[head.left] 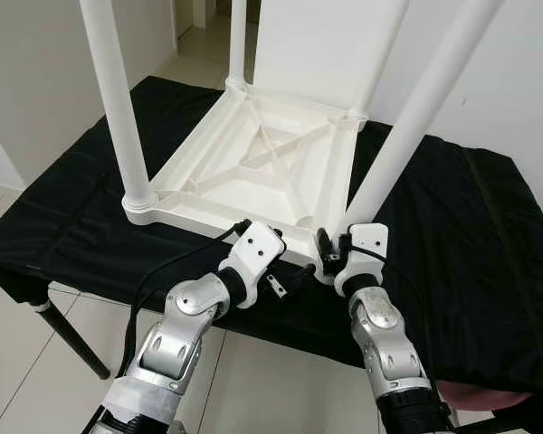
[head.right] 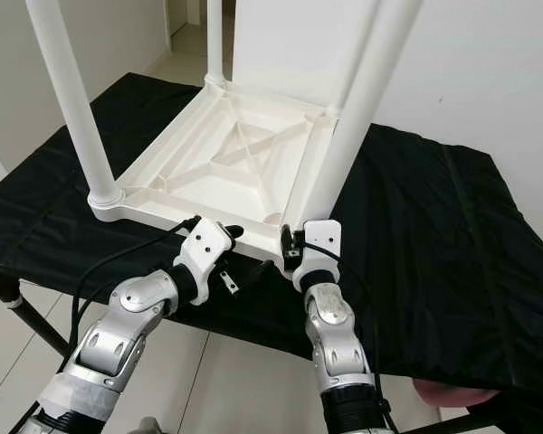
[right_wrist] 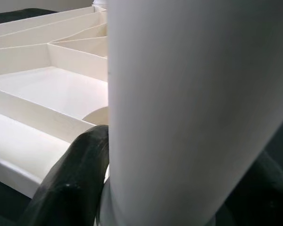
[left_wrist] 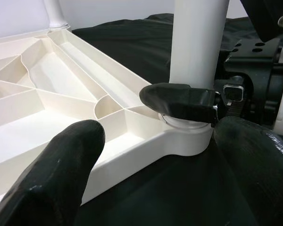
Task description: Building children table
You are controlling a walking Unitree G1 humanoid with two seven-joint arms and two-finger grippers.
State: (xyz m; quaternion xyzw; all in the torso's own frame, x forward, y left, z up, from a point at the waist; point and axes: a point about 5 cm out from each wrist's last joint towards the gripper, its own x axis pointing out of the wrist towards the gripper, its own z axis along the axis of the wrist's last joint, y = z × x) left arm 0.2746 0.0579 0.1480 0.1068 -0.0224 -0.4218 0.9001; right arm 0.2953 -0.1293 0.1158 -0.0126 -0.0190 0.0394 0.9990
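A white plastic children's table (head.left: 262, 163) lies upside down on a black-draped work table (head.left: 471, 235), legs pointing up. My right gripper (head.left: 338, 240) is shut around the base of the near right leg (head.left: 407, 127), where it enters the corner socket (left_wrist: 188, 136). One of its fingers (left_wrist: 179, 101) wraps the leg (right_wrist: 193, 103) just above the socket. My left gripper (head.left: 291, 276) hovers open just left of that corner, by the tabletop's near edge, its fingers (left_wrist: 61, 179) apart and holding nothing. The near left leg (head.left: 118, 99) stands in its socket.
Two more legs rise at the far corners (head.left: 238, 36). White walls stand close on both sides. Tiled floor (head.left: 262, 380) lies below the work table's front edge, with a black table leg (head.left: 72, 339) at the left. Something pink (head.left: 480, 398) shows at the bottom right.
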